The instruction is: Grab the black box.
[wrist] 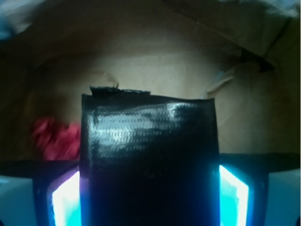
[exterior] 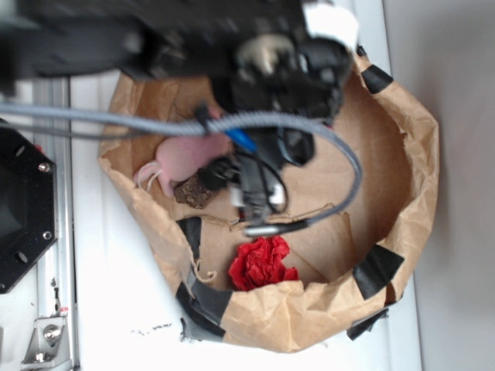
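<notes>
Item 1, black box (wrist: 148,160): glossy, wrap-like surface with a woven sheen and a frayed strip along its top edge. In the wrist view it fills the space between the two lit fingers (wrist: 66,197), its side faces flush against both, so it sits where a box sits once it is taken. In the exterior view it cannot be made out; the arm and cabling cover that spot

Item 2, gripper (wrist: 149,200): clenched on the black box, jaws set as wide as the box itself, pads pressed to its left and right flanks. Whether the box is lifted off the paper floor or rests on it cannot be told from either view. Judged from this hold, the grab looks made

Item 3, paper bag enclosure (exterior: 402,116): brown paper shaped into a walled ring, patched with black tape (exterior: 377,267) at the seams, probably to keep loose things within the arm's reach. The gripper works inside it, over the floor

Item 4, red crumpled piece (wrist: 56,136): ahead of the gripper and to its left in the wrist view, apart from the box, near the wall of the enclosure

Item 5, pink plush toy (exterior: 186,158): inside the ring, beside the arm in the exterior view, untouched by the tool

Item 6, brown lumpy chunk (exterior: 193,191): touching or just beside the plush, likewise clear of the jaws

Item 7, grey cable (exterior: 340,147): loops from the arm across the enclosure, over its floor
</notes>
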Action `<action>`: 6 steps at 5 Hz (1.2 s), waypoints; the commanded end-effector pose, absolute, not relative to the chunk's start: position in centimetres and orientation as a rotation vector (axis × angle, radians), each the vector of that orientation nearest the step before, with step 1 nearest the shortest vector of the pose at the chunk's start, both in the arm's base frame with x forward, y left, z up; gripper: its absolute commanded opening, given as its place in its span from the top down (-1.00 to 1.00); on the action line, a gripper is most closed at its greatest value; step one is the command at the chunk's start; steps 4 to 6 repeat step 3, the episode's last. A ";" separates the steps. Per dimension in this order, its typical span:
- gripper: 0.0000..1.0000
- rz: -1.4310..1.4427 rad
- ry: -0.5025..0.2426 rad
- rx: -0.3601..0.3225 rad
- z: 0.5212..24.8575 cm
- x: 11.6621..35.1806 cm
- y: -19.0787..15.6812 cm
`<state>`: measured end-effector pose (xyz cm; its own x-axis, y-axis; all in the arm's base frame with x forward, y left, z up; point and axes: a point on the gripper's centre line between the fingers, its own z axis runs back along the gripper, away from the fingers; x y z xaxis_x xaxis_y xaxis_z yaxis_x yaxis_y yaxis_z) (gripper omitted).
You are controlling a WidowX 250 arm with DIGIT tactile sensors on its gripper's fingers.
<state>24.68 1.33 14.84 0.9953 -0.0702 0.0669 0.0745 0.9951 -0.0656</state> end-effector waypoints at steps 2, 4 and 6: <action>1.00 -0.080 -0.157 -0.048 16.3 28.4 2.7; 1.00 -0.093 -0.156 -0.046 16.1 27.9 2.4; 1.00 -0.093 -0.156 -0.046 16.1 27.9 2.4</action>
